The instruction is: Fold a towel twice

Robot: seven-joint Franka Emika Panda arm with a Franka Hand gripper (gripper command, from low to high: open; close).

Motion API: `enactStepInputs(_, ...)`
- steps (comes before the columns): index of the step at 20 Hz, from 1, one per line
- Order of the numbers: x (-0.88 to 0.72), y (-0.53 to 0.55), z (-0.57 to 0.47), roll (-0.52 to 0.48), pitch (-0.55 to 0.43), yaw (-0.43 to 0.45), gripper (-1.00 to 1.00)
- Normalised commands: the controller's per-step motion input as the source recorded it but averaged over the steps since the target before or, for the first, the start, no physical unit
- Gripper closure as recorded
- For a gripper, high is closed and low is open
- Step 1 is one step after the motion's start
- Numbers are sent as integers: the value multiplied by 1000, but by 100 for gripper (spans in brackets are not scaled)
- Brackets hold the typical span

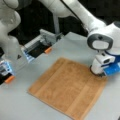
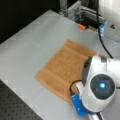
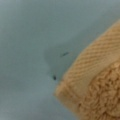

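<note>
One towel (image 1: pixel 67 88) lies flat (unfolded); pincer (image 1: pixel 98 72) at its corner, grip unclear.

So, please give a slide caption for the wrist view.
Wrist view: a corner of the flat towel on the grey table.

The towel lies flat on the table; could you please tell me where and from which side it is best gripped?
Probably the towel corner beside the end effector, pinched from above: the cloth lies flat and unfolded, and only its corners and edges can be lifted.
</note>
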Motion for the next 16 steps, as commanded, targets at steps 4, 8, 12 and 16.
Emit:
enactStepInputs(4,-133,-45,-185,-97,-171,136,-100)
enactStepInputs(8,-173,-64,-215,-118,-162,137,100)
enactStepInputs(12,-199,-81,-224,-109,-162,142,100)
enactStepInputs(16,-219,-100,-231,-87,-168,152,100)
